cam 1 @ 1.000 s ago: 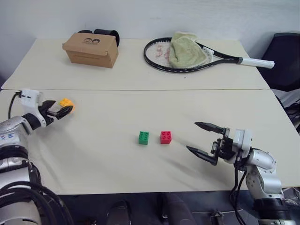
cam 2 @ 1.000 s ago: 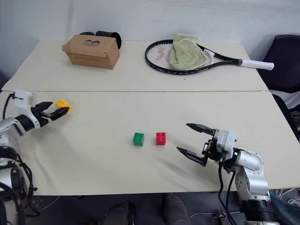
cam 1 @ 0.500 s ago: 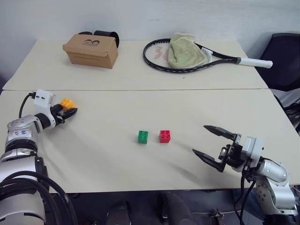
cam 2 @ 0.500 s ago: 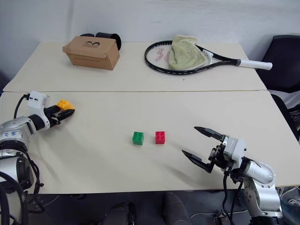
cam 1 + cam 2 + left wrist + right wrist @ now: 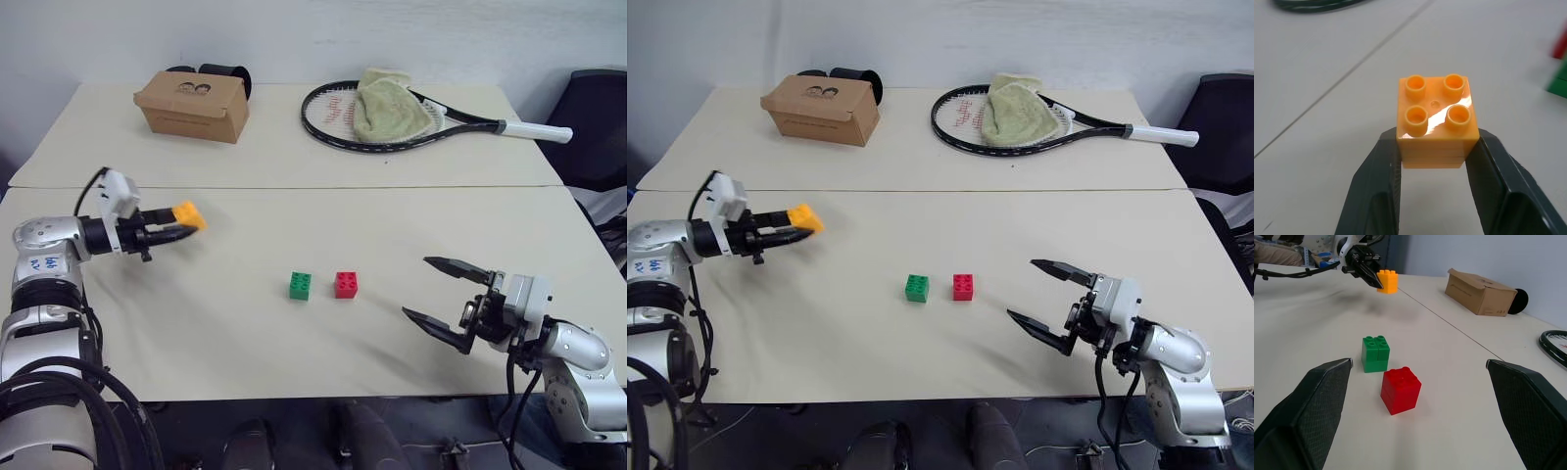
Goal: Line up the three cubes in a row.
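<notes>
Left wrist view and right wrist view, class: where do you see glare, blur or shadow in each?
Left wrist view: glare streaks the studded top of the orange-yellow brick; the green brick at the frame edge is blurred. Right wrist view: the right gripper's near fingers are soft, and a faint shadow lies on the table beneath the lifted brick.

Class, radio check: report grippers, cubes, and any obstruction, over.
Left gripper shut on orange cube, lifted off the table. Right gripper open, holding nothing. Green cube and red cube side by side, apart. Nothing between orange cube and the pair.
</notes>
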### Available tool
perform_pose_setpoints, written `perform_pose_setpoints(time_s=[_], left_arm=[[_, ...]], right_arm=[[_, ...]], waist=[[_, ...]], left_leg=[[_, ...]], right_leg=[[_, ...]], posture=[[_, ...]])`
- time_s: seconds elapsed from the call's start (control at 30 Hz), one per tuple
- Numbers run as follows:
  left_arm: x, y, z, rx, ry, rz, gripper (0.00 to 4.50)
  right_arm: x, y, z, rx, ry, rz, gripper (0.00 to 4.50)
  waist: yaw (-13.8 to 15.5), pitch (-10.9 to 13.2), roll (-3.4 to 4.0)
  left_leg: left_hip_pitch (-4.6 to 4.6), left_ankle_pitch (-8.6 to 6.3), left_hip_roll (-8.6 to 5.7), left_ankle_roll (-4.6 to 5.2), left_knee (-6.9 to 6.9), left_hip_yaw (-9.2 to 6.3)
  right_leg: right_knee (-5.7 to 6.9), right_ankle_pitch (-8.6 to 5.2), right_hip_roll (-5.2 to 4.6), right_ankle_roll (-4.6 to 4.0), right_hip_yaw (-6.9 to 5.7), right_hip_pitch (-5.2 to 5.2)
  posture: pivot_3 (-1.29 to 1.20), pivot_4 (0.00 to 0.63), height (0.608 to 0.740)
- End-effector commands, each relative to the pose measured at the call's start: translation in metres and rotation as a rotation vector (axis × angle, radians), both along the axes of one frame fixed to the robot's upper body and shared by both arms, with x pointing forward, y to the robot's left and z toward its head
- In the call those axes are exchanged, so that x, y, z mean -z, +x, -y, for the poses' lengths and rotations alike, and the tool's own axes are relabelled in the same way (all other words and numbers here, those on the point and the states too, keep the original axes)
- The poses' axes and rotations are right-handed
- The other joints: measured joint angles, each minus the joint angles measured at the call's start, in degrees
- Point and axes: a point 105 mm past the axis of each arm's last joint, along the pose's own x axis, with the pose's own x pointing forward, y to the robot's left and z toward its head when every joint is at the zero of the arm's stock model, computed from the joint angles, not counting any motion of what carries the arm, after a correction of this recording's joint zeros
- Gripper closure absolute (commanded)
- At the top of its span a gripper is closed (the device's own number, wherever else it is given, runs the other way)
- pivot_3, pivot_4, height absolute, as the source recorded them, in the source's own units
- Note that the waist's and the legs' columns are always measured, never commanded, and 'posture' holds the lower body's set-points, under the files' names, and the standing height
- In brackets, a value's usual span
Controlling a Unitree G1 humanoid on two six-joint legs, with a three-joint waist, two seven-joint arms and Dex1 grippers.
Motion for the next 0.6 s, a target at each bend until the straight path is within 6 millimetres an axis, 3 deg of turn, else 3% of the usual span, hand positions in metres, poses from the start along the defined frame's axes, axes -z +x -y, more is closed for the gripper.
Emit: perform_pose_setpoints(time_s=[0.03, 0.23, 0.6], left_arm=[[0.018, -0.024, 0.02, 0.239, 0.134, -0.044, 3.02], [0.042, -0.03, 0.038, 0.333, 0.162, -0.078, 3.02], [0.046, -0.027, 0.044, 0.352, 0.178, -0.095, 3.02]], right_arm=[[-0.01, 0.0, 0.004, -0.012, -0.006, 0.024, 0.0], [-0.011, 0.0, -0.002, -0.031, -0.005, 0.011, 0.0], [-0.011, -0.002, -0.005, -0.019, 0.0, 0.003, 0.0]], waist=[[-0.17, 0.0, 0.0], [0.03, 0.0, -0.01], [0.18, 0.0, -0.01]], left_leg=[[0.0, 0.0, 0.08, 0.0, 0.01, -0.01], [-0.03, 0.0, 0.04, 0.0, 0.13, -0.03], [-0.08, -0.08, -0.01, 0.15, 0.35, 0.0]], right_leg=[[0.01, 0.0, 0.01, 0.0, 0.07, -0.01], [0.13, 0.0, 0.02, 0.0, 0.54, -0.07], [0.16, 0.02, 0.02, 0.04, 0.49, -0.04]], posture=[[0.0, 0.15, 0.74], [0.0, 0.15, 0.74], [0.0, 0.15, 0.74]])
